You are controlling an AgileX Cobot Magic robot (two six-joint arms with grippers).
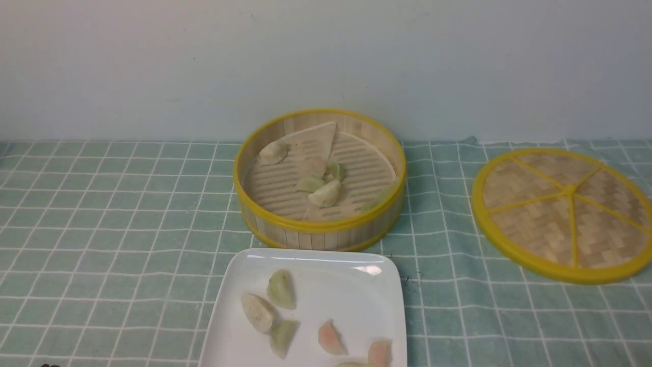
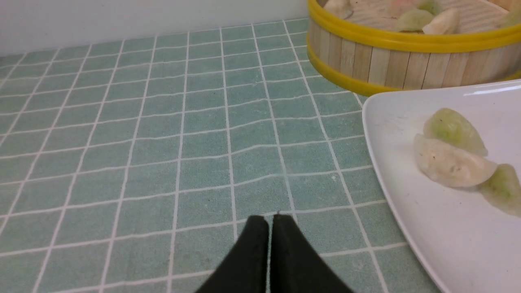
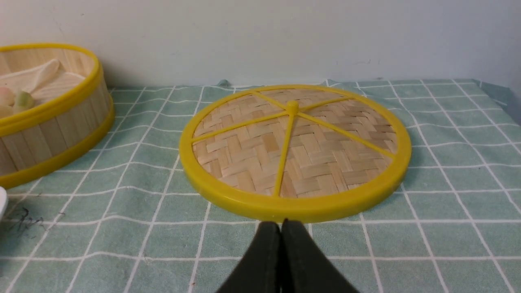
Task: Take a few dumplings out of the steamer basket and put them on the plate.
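Observation:
The steamer basket stands at the table's middle back and holds several dumplings. The white square plate lies in front of it with several dumplings on it, green, cream and pinkish. In the left wrist view the basket and the plate show with dumplings on the plate. My left gripper is shut and empty over the cloth left of the plate. My right gripper is shut and empty just before the lid's rim. Neither gripper shows in the front view.
The flat woven yellow-rimmed lid lies on the cloth right of the basket; it fills the right wrist view. A green checked cloth covers the table. A pale wall stands close behind the basket.

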